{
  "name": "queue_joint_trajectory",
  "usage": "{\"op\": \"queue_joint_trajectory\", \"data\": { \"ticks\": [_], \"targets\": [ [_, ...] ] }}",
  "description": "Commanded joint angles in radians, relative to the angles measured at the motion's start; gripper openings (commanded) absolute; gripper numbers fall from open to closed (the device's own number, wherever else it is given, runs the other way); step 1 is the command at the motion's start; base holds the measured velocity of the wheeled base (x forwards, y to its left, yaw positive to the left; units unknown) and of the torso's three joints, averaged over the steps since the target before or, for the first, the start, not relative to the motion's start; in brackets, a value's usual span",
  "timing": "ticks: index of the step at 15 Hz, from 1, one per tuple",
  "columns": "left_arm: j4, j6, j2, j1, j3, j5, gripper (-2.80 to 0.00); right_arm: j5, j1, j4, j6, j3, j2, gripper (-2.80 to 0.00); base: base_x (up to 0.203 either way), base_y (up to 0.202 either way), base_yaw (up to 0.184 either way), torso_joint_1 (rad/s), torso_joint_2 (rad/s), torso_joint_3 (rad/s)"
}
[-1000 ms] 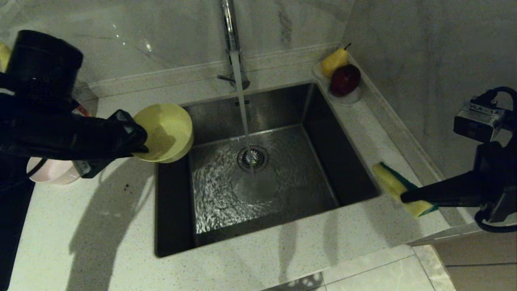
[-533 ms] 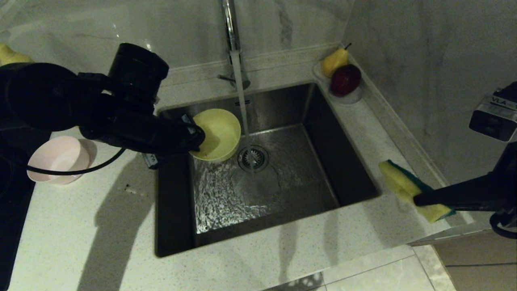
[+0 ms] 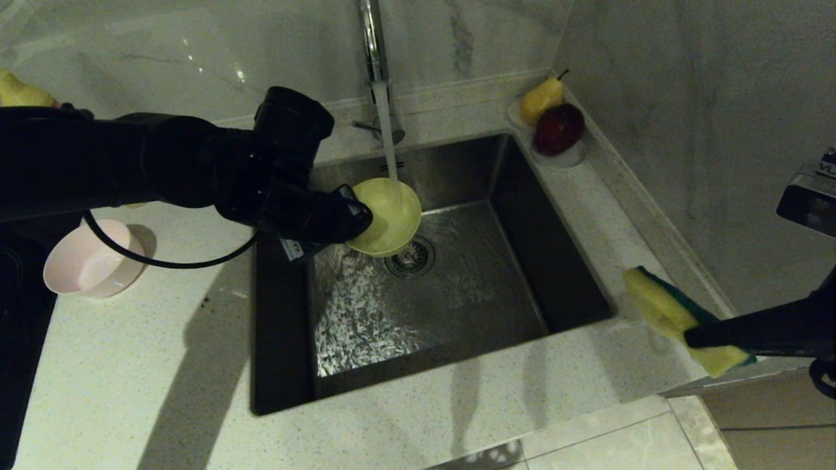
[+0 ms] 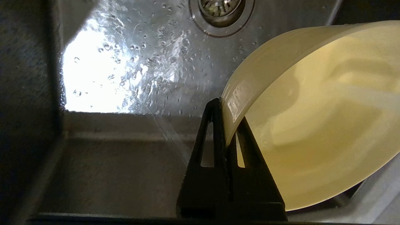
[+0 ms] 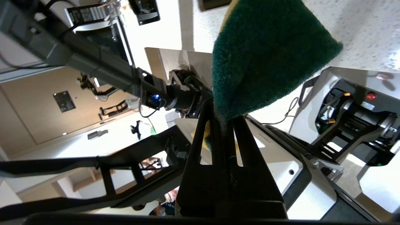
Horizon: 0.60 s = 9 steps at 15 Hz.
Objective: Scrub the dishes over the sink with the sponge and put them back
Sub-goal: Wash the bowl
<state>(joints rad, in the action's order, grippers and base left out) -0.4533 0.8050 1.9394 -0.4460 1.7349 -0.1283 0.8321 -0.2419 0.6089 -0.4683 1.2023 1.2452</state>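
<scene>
A steel sink (image 3: 457,274) sat in a pale speckled tabletop (image 3: 130,365), its tap (image 3: 372,39) running. Over it, the left hand (image 3: 356,219) was clamped on the rim of a tilted yellow bowl (image 3: 386,215) under the stream; a pink bowl (image 3: 88,261) rested on the tabletop at left. Past the sink's right edge, the right hand (image 3: 692,338) was pinched shut on the sponge (image 3: 673,316), held in the air.
</scene>
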Motion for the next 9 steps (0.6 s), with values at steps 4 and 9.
{"op": "queue_joint_trajectory", "data": {
  "ticks": [4, 9],
  "targets": [
    [-0.005, 0.016, 0.043, -0.021, 0.038, -0.007, -2.8, 0.008, 0.0, 0.002, -0.003, -0.001, -0.012, -2.8, 0.0, 0.0, 0.0, 0.0, 0.0, 0.0],
    [-0.015, 0.022, 0.033, -0.025, 0.037, -0.008, -2.8, 0.015, 0.0, 0.002, -0.003, -0.003, -0.01, -2.8, 0.0, 0.0, 0.0, 0.0, 0.0, 0.0]
  ]
}}
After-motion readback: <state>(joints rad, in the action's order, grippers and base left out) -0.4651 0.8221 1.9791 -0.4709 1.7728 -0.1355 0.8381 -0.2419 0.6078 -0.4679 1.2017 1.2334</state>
